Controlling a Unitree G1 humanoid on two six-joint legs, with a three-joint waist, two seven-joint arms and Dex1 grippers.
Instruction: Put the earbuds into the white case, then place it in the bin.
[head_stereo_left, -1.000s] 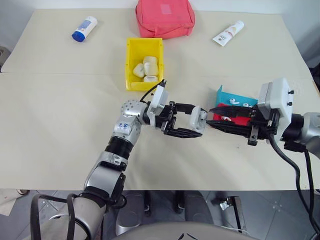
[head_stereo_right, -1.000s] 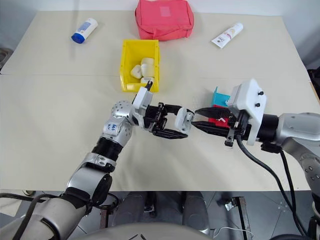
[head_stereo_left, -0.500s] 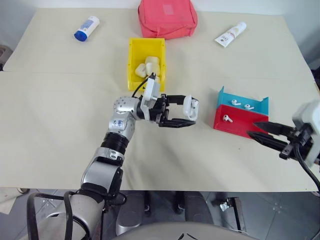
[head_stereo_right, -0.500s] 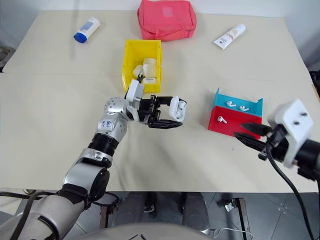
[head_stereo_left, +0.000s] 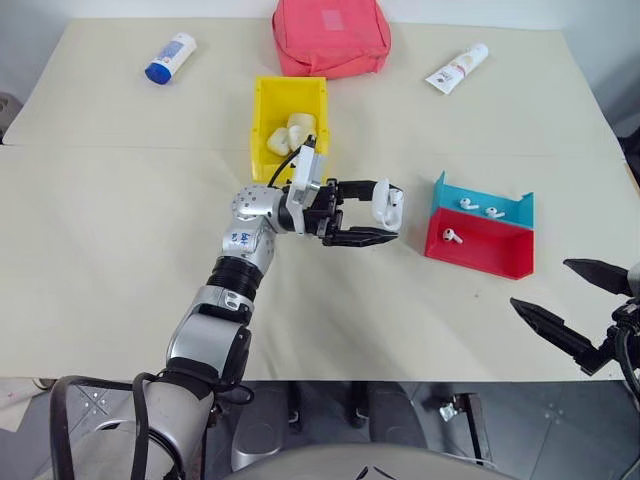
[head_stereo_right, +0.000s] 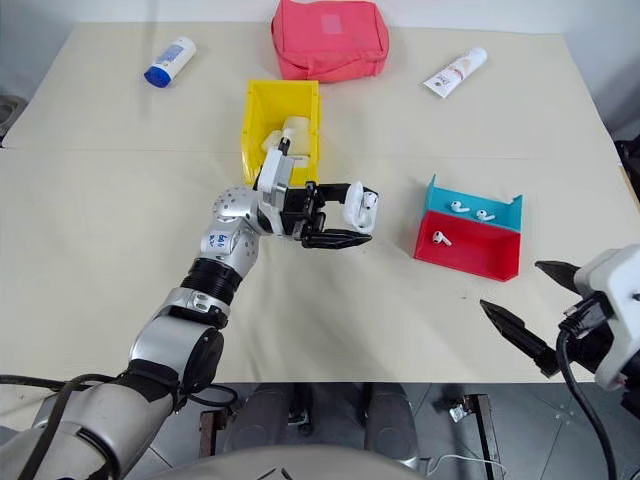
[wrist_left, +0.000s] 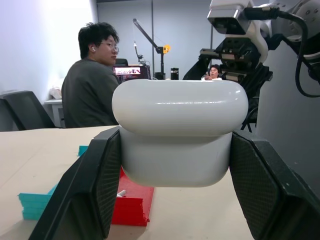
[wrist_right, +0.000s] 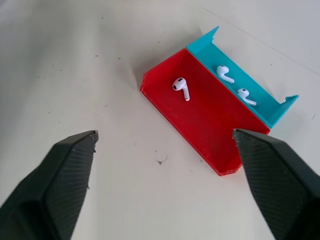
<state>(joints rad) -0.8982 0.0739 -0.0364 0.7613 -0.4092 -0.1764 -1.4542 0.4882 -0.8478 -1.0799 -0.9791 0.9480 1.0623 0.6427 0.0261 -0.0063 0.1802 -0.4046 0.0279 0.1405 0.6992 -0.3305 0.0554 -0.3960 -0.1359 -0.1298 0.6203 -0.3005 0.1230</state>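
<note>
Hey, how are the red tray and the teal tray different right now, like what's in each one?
The red tray holds one earbud; the teal tray holds two earbuds. In the head views the red tray lies nearer the robot and the teal tray sits behind it, farther away. The red tray looks wider than the narrow teal tray. Both are low, open-topped trays, joined side by side on the table.

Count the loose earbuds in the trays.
3: one earbud lies in the red tray, and two earbuds lie in the teal tray joined to it. The held white case hides no others there.
</note>
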